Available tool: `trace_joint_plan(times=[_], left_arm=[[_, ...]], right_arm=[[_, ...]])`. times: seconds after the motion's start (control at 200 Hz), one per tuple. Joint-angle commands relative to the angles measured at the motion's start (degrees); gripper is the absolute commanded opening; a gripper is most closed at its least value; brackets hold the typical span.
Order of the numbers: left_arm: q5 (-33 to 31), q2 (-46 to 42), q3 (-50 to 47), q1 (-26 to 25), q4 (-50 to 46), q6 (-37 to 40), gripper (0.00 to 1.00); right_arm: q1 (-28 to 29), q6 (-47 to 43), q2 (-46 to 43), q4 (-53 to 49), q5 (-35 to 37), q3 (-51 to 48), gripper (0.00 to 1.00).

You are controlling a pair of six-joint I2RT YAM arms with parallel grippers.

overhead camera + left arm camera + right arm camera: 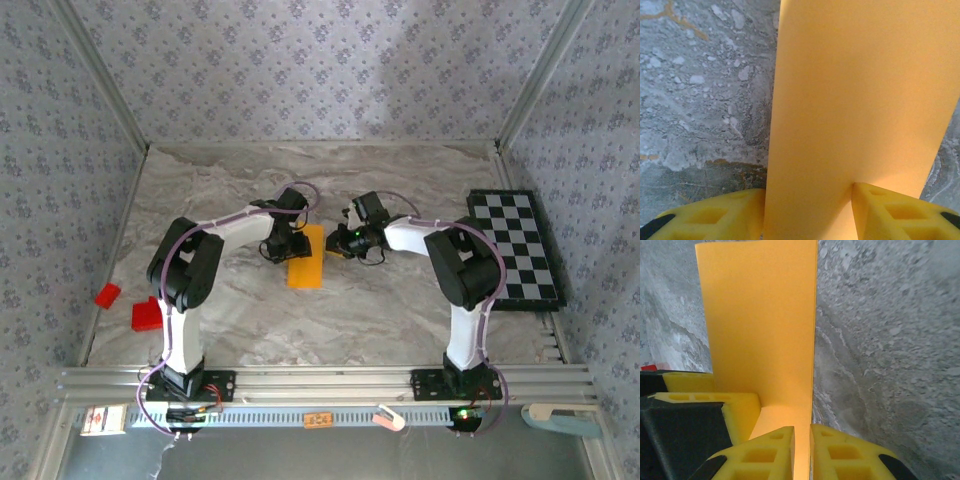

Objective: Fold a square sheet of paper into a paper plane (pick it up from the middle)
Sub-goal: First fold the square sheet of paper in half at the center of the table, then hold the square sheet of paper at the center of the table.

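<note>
Near the middle of the marbled worktop (400, 310): the square sheet of paper (305, 262), a narrow orange-yellow strip from above. Nipped along one edge by the right claw (801, 450), pads (840, 455) pressed together on it. Straddled by the left claw (807, 210), fingers (900, 215) spread to either side.

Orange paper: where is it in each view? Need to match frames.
Top external: paper mid table, between left tool and right tool.
Left wrist: paper centre and right, bottom to top edge.
Right wrist: paper upper left down to bottom centre.
Shared landmark: grey marbled table.
</note>
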Motion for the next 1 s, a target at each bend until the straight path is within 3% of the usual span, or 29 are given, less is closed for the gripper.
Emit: trace_joint_plan(times=[0.0,0.585,0.999], left_arm=[[0.2,7.7,-4.5,-0.5,-2.8,0.3,0.51],[1.0,8.4,-4.8,-0.6,-2.2,-0.4,0.51],[0.7,7.4,-5.2,-0.4,-2.0,-0.8,0.51]], right_arm=[[0.7,-0.3,1.3,0.7,-2.4,2.2,0.17],[2.8,0.3,7.0,-1.7,-2.6,7.3,0.13],[2.6,-3.3,11.2,-15.5,2.8,8.5,0.12]])
